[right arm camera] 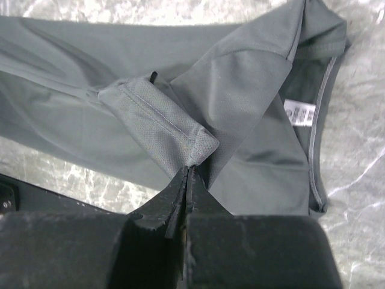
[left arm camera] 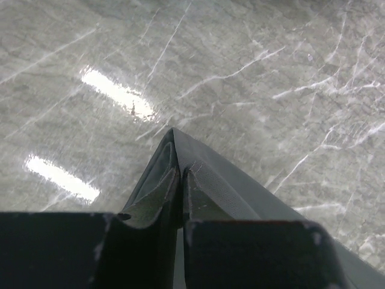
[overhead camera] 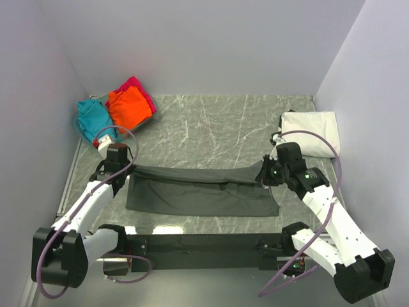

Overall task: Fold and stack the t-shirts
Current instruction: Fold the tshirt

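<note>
A dark grey t-shirt [overhead camera: 198,195] lies stretched sideways across the marble table, folded lengthwise. My left gripper [overhead camera: 120,178] is at its left end. In the left wrist view the fingertips [left arm camera: 181,171] stand almost together, pinching a raised corner of the grey cloth [left arm camera: 210,174]. My right gripper [overhead camera: 265,176] is at the shirt's right end, shut on a hemmed sleeve edge [right arm camera: 162,123], with its jaws [right arm camera: 189,168] pressed tight. The white neck label [right arm camera: 299,112] shows inside the collar. A folded white t-shirt [overhead camera: 311,125] lies at the back right.
Orange [overhead camera: 128,105], magenta [overhead camera: 137,86] and teal [overhead camera: 92,118] t-shirts are piled in the back left corner. Walls close in the table on the left, back and right. A black base rail [overhead camera: 204,243] runs along the near edge.
</note>
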`<state>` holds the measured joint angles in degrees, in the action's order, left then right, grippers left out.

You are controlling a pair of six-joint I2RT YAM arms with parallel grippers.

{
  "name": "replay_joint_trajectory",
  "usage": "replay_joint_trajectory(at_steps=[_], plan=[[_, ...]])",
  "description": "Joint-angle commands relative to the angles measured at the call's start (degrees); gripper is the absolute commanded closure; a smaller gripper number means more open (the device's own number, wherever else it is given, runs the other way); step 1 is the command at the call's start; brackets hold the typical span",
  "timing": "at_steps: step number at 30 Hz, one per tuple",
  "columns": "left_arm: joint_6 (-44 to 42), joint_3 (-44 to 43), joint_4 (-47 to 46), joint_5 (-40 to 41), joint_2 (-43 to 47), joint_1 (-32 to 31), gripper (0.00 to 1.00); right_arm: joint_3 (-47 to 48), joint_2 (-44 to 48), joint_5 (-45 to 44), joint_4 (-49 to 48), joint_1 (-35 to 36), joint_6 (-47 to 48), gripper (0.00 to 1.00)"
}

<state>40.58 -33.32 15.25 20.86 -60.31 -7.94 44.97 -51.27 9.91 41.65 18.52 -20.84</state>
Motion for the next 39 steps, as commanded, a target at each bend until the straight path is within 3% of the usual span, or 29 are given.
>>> replay_joint_trajectory(at_steps=[1,3,8,10,11,14,17,23,30,39], plan=[[2.2,1.5,2.0,-0.8,3.4,0.1,0.88,-0.4,2.0,-0.7,1.6,0.6,-1.1,1.00],[3.2,2.5,2.9,-1.2,4.6,0.1,0.84,-0.5,2.8,-0.7,2.2,1.2,-1.7,1.00],[5.5,3.7,6.9,-4.3,9.1,0.1,0.61,-0.3,3.5,-2.3,4.7,3.0,-3.0,1.00],[7.5,4.1,8.1,-4.5,12.2,-0.4,0.52,0.6,4.2,-2.7,6.9,4.0,-4.0,0.88],[7.9,4.1,9.2,-4.6,13.4,-0.8,0.50,0.9,4.5,-3.7,8.0,4.9,-4.6,0.76],[7.9,3.6,9.1,-4.9,17.4,-1.0,0.48,2.1,6.2,-5.9,9.1,5.3,-4.8,0.64],[6.1,2.3,6.9,-5.4,17.2,-1.0,0.48,3.1,5.6,-7.4,8.1,5.3,-4.0,0.61],[4.8,-1.1,-0.2,-8.5,5.7,-3.6,0.48,1.3,-3.4,-1.0,-5.0,5.3,-2.6,0.60],[6.6,-6.7,-6.4,-5.3,-10.4,-17.3,0.46,-1.8,-11.5,3.9,-15.3,5.5,-2.2,0.57],[7.3,-11.9,-13.8,-9.7,-24.5,-24.3,0.46,-6.9,-18.9,6.6,-23.8,5.7,-2.2,0.56]])
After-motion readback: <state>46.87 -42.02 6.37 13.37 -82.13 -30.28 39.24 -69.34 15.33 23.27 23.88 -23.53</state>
